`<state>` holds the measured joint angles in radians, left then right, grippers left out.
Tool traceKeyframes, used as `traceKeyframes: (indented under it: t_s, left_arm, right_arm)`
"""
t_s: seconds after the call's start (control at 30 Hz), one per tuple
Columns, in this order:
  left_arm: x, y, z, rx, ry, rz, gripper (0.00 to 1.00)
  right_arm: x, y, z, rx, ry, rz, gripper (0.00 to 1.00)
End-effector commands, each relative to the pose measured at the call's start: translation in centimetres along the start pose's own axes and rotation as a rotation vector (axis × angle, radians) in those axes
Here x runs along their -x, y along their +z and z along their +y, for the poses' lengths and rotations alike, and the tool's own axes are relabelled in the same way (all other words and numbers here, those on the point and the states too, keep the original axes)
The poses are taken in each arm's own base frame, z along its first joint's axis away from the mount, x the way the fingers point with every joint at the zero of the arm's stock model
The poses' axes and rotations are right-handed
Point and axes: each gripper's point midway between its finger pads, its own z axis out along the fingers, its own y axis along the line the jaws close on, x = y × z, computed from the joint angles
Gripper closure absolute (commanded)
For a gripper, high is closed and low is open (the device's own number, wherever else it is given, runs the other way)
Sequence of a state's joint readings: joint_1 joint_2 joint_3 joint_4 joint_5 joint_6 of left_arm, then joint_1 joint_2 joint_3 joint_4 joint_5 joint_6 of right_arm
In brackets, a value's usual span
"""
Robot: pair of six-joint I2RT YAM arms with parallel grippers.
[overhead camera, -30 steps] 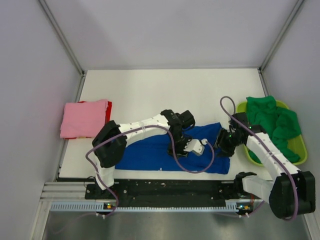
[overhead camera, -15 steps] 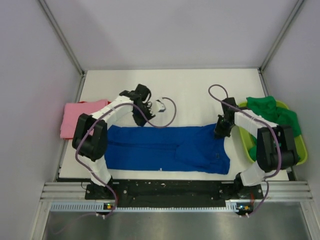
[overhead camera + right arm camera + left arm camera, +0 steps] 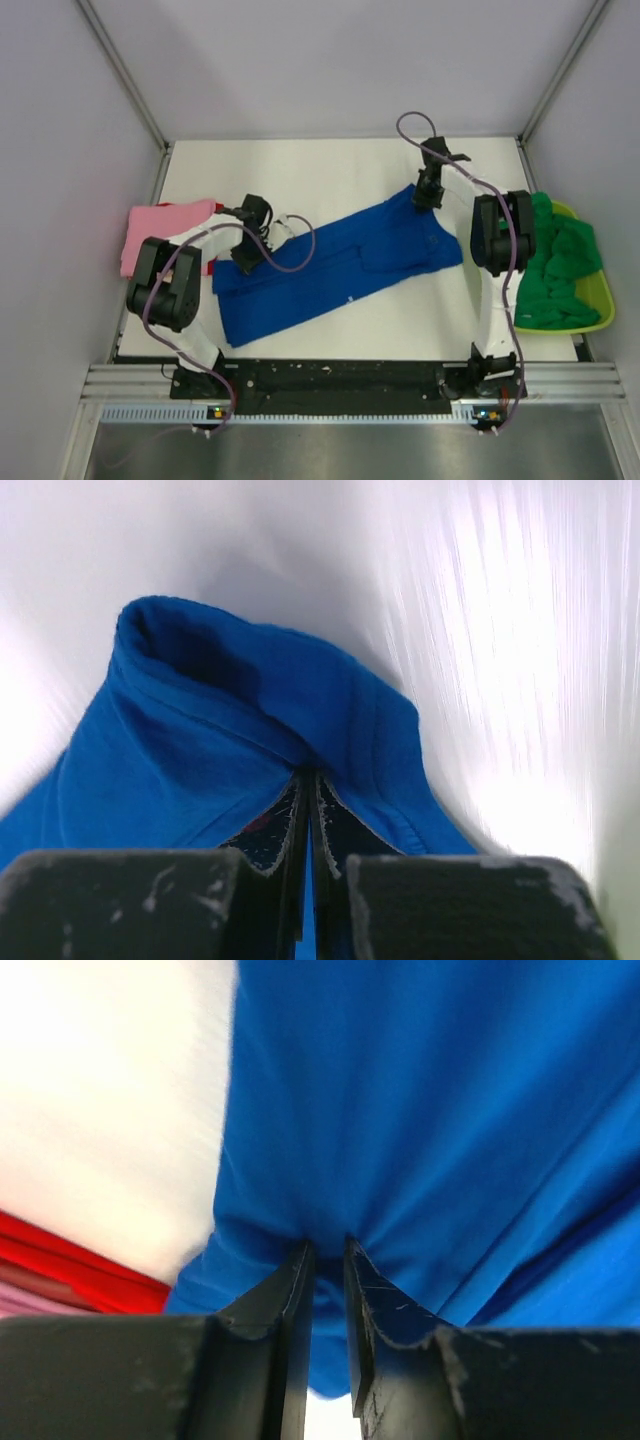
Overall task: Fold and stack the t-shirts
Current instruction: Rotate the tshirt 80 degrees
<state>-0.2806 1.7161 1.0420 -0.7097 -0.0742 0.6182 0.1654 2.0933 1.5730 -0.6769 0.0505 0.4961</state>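
The blue t-shirt lies as a long band slanting across the white desk, from near left to far right, drawn out between the two arms. The left pincer is opening over its left end, and the left wrist view shows the black fingers nearly together with blue cloth lying beneath them. The right pincer grips the shirt's far right end. In the right wrist view its tips are pressed tight on a hemmed edge of the blue fabric, which rises in a fold above them.

Just left of the blue shirt, a folded pink t-shirt rests at the desk's left side. An edge of red cloth shows beside it. At the right edge, the green t-shirts are heaped in a lime-green basket, well apart from the pink one.
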Motion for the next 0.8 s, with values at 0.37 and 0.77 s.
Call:
traceKeyframes:
  t_s: [0.37, 0.77]
  left_arm:
    - [-0.1, -7.0, -2.8, -0.136, -0.077, -0.125, 0.70]
    - [-3.4, 0.4, 0.8, 0.033, -0.114, 0.106, 0.73]
  right_arm:
    - [7.4, -8.7, 1.6, 0.014, -0.184, -0.263, 1.00]
    - [-5.1, -1.9, -3.4, -0.061, -0.154, 0.052, 1.00]
